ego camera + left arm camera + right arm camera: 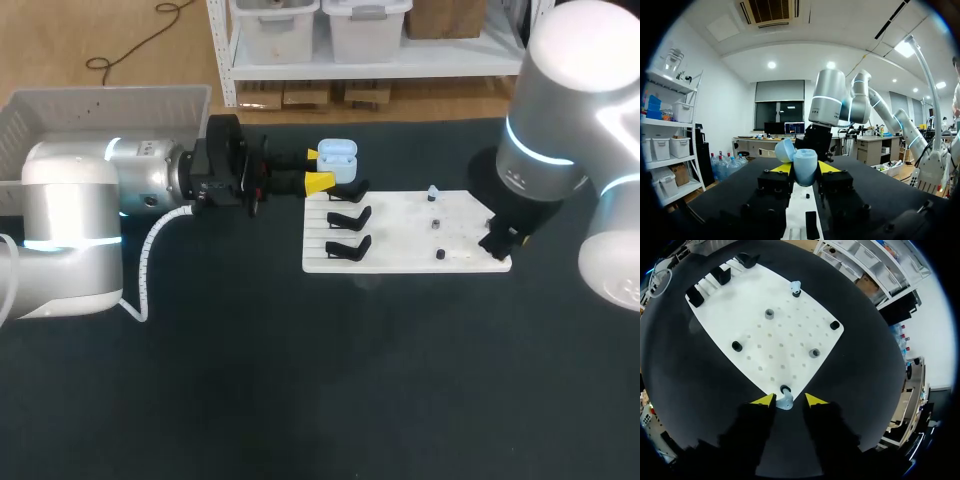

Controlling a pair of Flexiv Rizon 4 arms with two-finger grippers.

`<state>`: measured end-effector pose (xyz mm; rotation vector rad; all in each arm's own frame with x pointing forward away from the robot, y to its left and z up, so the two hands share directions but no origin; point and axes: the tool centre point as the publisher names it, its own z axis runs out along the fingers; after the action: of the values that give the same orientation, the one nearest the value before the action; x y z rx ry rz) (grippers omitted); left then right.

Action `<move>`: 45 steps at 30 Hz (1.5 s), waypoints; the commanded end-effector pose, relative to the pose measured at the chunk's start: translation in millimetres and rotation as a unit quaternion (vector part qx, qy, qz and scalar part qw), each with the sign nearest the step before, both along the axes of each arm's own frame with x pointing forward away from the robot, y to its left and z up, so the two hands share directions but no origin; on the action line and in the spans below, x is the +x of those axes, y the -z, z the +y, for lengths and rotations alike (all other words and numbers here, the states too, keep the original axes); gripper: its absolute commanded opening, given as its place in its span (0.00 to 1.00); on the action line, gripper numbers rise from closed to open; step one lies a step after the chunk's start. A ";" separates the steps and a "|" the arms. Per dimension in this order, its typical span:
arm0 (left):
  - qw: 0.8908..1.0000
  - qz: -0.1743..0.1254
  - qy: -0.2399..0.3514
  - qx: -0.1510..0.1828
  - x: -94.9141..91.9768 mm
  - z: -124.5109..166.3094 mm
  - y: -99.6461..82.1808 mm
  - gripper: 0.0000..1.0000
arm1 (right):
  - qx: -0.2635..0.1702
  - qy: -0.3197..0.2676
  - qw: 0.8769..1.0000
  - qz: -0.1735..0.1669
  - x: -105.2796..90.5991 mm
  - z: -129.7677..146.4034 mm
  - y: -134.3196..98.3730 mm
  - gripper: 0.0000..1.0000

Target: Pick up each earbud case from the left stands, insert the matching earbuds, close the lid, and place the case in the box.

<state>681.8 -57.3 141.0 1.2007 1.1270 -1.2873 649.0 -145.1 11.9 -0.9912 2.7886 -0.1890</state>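
Note:
My left gripper (pixel 320 168) is shut on a light blue earbud case (pixel 338 156) with its lid up, held above the white board's (pixel 400 240) back left corner. In the left wrist view the case (pixel 805 167) sits between the yellow tips of the left gripper (pixel 805 169), lid (pixel 785 150) tilted back. My right gripper (pixel 789 400) stands over the board's near right corner, open, with a pale blue earbud (pixel 786 401) between its fingers beside a black peg (pixel 785 389). A second earbud (pixel 795 287) stands on a peg at the board's far side.
Three black stands (pixel 349 218) line the board's left side, all bare. Small pegs (pixel 769 313) dot the right half of the white board (pixel 765 335). A white bin (pixel 100 110) sits at the back left. My right arm (pixel 560 130) rises over the board's right end.

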 end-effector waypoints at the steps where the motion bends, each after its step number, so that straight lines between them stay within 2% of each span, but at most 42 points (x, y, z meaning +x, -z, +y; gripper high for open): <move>1: 1.000 -0.001 -0.001 -0.001 0.1 0.0 0.9 0.00 | 0.001 0.000 1.000 0.000 0.1 0.6 2.2 0.33; 4: 1.000 -0.001 -0.001 -0.001 0.1 0.0 0.9 0.00 | 0.001 0.000 1.000 0.000 0.0 0.9 2.7 0.33; 6: 1.000 -0.001 -0.001 -0.001 0.1 0.0 0.9 0.00 | 0.001 0.000 1.000 0.000 0.1 1.2 2.9 0.28; 7: 1.000 -0.001 -0.001 -0.001 0.1 0.0 0.9 0.00 | 0.000 0.000 1.000 0.000 0.2 1.3 3.1 0.24; 9: 1.000 -0.001 -0.001 -0.001 0.1 0.0 0.9 0.00 | -0.001 0.000 1.000 0.000 0.3 1.4 3.1 0.03; 10: 1.000 -0.001 -0.001 -0.001 0.1 0.0 0.9 0.00 | -0.001 0.000 1.000 -0.001 0.4 1.4 3.0 0.00; 19: 1.000 -0.001 -0.001 -0.001 0.1 0.0 0.9 0.00 | -0.019 0.010 1.000 -0.013 -9.0 2.5 -19.6 0.00; 23: 1.000 -0.001 -0.001 -0.001 0.1 0.0 0.9 0.00 | -0.036 0.024 0.999 -0.019 -19.5 6.8 -40.7 0.00; 28: 1.000 -0.001 -0.001 -0.001 0.1 0.0 0.9 0.00 | -0.047 0.052 0.997 -0.030 -31.1 25.2 -83.8 0.00; 31: 1.000 -0.001 -0.001 -0.001 0.1 0.0 0.9 0.00 | -0.050 0.094 0.994 -0.003 -33.3 39.2 -107.1 0.00; 33: 1.000 -0.001 -0.001 -0.001 0.1 0.0 0.9 0.00 | -0.032 0.143 0.989 0.011 -29.9 47.7 -120.1 0.00; 38: 1.000 -0.001 -0.001 -0.001 0.1 0.0 0.9 0.00 | 0.003 0.209 0.977 0.030 -27.4 78.5 -145.8 0.00; 41: 1.000 -0.001 -0.001 -0.001 0.1 0.0 0.9 0.00 | -0.018 0.234 0.971 0.041 -32.5 94.0 -151.5 0.00; 43: 1.000 -0.001 -0.001 -0.001 0.1 0.0 0.9 0.00 | -0.010 0.251 0.966 0.053 -35.9 103.7 -153.5 0.00; 45: 1.000 -0.001 -0.001 -0.001 0.1 0.0 0.9 0.00 | -0.022 0.265 0.962 0.052 -38.4 111.7 -153.2 0.00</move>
<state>681.8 -57.3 141.0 1.2006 1.1271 -1.2872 606.6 -50.0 161.8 -0.2668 3.0156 -0.1933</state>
